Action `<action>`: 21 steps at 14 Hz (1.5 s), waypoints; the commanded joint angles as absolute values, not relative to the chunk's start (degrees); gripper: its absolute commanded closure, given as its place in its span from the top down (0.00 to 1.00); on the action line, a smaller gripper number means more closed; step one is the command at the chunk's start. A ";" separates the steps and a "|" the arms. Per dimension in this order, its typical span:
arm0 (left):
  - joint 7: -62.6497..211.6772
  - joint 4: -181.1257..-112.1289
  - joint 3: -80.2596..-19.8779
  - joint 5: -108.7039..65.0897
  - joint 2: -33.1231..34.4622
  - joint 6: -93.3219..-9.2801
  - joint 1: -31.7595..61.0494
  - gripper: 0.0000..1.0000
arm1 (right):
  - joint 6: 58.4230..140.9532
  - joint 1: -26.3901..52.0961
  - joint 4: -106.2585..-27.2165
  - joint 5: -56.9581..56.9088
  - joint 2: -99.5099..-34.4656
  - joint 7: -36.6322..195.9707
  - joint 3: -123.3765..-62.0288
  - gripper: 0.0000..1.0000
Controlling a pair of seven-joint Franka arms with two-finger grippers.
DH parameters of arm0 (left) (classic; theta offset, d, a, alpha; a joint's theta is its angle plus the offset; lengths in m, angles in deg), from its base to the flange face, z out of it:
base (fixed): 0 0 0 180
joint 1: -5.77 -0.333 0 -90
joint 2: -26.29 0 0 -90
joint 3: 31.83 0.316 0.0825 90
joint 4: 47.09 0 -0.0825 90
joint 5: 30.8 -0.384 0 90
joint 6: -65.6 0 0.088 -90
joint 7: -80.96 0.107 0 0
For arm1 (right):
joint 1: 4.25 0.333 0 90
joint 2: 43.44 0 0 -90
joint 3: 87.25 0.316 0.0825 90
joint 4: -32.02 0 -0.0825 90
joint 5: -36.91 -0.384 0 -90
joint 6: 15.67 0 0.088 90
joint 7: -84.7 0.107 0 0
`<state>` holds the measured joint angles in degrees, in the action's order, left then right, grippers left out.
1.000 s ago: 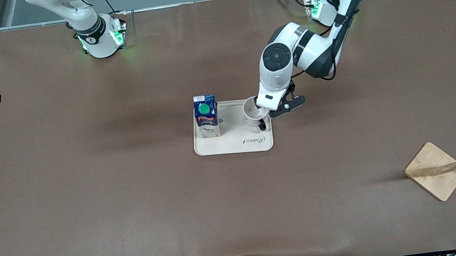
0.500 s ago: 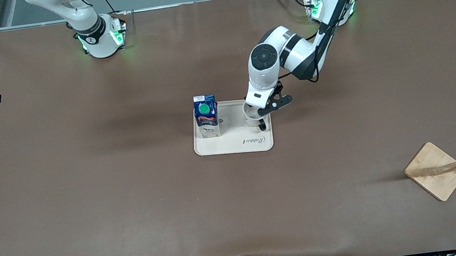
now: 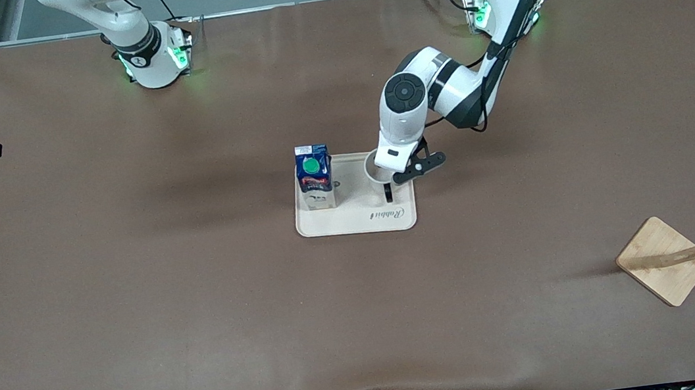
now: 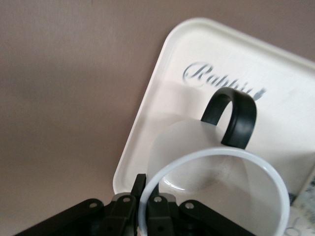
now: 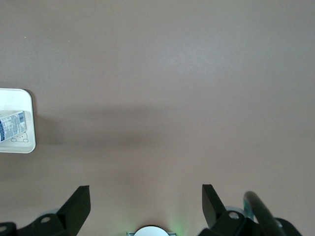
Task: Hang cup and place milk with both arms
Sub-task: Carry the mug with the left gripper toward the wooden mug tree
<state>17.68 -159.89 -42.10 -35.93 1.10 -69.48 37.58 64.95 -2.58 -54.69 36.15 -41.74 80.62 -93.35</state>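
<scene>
Brown table (image 3: 135,300), left pincer (image 4: 145,196) bent down, clamped on cup (image 4: 216,196) rim, right pincer (image 5: 145,206) waiting wide apart, empty.

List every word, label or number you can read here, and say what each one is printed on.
"Rabbit": cursive script on the floor of the cream tray, along its edge nearer the front camera, beside the cup.
Milk carton: a white label on top and dark print on the lower white side, all too small to read.
Nothing else carries readable text.
</scene>
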 commanded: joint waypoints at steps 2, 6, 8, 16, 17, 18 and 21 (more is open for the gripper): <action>18.56 -155.12 -41.85 -40.98 3.60 -63.62 35.05 0.00 | 64.49 -2.31 -54.29 36.03 -41.85 80.04 -93.41 1.00; 26.10 -154.41 -41.94 -41.08 11.42 -59.48 29.17 0.00 | 64.49 -2.92 -54.37 36.12 -42.82 79.78 -93.41 1.00; 29.27 -154.32 -42.11 -41.08 14.76 -58.86 25.74 0.00 | 64.49 -3.10 -54.38 36.12 -43.17 79.78 -93.58 1.00; 53.85 -151.78 -42.20 -36.18 20.58 -56.92 5.36 0.00 | 65.10 -0.56 -54.37 36.03 -48.17 79.87 -93.32 1.00; 57.55 -150.72 -42.12 -34.59 20.40 -56.92 2.90 0.00 | 64.67 -0.12 -54.11 36.03 -49.83 79.87 -93.32 1.00; 60.54 -150.02 -42.11 -34.40 20.14 -56.92 0.78 0.00 | 64.84 0.76 -54.02 36.03 -50.29 79.87 -93.23 1.00; 64.34 -147.12 -41.94 -34.40 18.56 -56.92 -2.39 0.00 | 64.66 3.13 -54.02 32.00 -50.91 80.65 -93.23 1.00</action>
<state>62.41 -150.18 -41.43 -35.19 20.05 -57.38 -1.48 65.12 1.84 -54.77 34.47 -50.98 80.50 -93.05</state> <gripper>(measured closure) 0.947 0.000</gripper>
